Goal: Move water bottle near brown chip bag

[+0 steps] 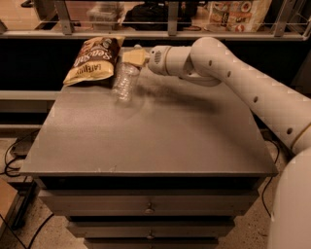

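The water bottle (124, 83) is a clear crinkled bottle, tilted with its base down and to the left, over the far left of the grey table (160, 141). My gripper (134, 58) is opening at the bottle's neck end, and the white arm reaches in from the right. The brown chip bag (95, 60) lies flat at the table's far left corner, just left of the bottle. The bottle's base is close to the bag's right edge. I cannot tell whether the base touches the table.
The table is a grey cabinet with drawers (148, 209) at the front. A metal rail and shelf (170, 33) run behind it, with packaged goods (233, 13) at the back right. Cables (12, 155) lie on the floor at the left.
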`<state>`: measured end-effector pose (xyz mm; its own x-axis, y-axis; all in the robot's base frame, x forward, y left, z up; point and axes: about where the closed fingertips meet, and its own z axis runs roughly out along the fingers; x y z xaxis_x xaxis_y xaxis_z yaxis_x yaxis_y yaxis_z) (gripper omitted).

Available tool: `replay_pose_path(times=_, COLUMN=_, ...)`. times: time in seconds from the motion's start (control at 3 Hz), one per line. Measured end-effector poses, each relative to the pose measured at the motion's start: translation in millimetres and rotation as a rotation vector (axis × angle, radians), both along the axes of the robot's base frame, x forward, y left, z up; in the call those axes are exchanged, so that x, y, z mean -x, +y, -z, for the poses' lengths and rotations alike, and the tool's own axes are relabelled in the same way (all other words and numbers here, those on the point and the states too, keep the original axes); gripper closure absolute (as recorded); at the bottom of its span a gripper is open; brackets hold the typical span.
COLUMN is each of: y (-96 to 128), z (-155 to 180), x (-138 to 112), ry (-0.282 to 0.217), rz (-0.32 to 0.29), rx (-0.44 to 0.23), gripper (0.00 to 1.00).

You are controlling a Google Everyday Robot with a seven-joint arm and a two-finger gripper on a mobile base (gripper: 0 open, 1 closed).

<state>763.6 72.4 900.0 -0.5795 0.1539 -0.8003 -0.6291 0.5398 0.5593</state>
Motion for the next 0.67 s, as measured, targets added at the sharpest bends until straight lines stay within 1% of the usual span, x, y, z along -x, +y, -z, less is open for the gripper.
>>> replay_pose_path(times=0.33, y=11.6, z=11.0, x=-6.2, ry=0.038, rz=0.016, rx=0.025, gripper=0.59)
replay_pose_path(times=0.67, y=18.9, z=18.1, x=-8.2, ry=0.064, rz=0.028, rx=0.054, gripper=0.36)
